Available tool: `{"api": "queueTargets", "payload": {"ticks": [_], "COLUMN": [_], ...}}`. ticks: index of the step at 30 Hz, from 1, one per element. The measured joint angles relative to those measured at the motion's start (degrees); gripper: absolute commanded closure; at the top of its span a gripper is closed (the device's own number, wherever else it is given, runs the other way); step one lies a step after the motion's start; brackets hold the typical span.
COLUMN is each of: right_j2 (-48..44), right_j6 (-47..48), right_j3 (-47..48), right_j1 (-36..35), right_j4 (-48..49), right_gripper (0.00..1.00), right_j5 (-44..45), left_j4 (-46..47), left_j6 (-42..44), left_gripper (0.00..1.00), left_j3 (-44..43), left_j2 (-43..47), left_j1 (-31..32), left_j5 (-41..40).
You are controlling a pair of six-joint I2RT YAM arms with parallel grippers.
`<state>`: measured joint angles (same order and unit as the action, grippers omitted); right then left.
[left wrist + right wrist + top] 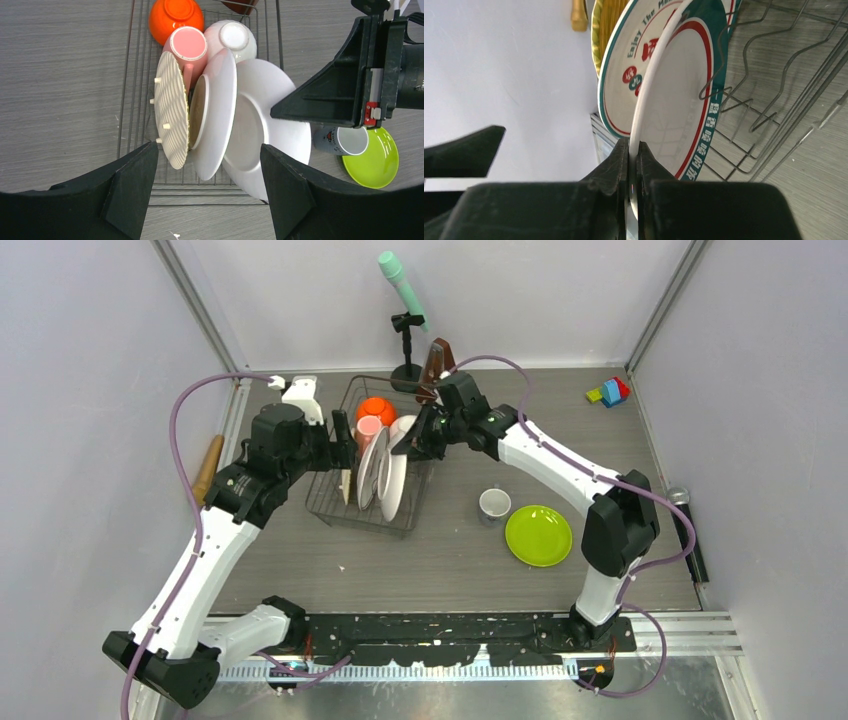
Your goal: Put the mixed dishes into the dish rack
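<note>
Inside the dish rack [330,508], three plates stood on edge side by side: the woven plate [172,115] leftmost, the smaller plate [217,115] in the middle and the larger plate [265,130] rightmost. Behind them sat the mug [187,45], with the far bowl [172,15] behind it and the second bowl [235,37] to its right. On the table [450,560] right of the rack stood the small cup [494,505], with the flat plate [538,535] just beside it.

cup [350,142] partly behind right tool [275,111]
</note>
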<state>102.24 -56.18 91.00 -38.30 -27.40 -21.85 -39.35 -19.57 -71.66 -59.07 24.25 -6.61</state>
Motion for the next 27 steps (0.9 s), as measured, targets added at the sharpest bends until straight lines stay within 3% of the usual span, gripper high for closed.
{"api": "queueTargets", "payload": {"ticks": [8, 20, 27], "right_j2": [-0.68, 0.55, 3.06], "right_j6": [-9.75, -7.34, -6.82], "right_j3": [-3.56, 7.56, 8.0], "right_j1": [0.2, -2.62, -3.61], "right_j4": [7.1, -1.88, -4.09], "right_gripper": [1.0, 1.0, 0.99], "right_j5": [3.48, 13.29, 16.15], "left_j4": [0.09, 0.07, 0.07], "left_j6": [-1.46, -2.8, -2.8], "left_gripper": [0.24, 0.23, 0.23], "left_j3": [0.28, 1.14, 1.25], "left_j2": [0.2, 0.5, 0.5], "left_j1": [0.0, 0.0, 0.0], "left_j5": [-0.68, -1.31, -1.6]}}
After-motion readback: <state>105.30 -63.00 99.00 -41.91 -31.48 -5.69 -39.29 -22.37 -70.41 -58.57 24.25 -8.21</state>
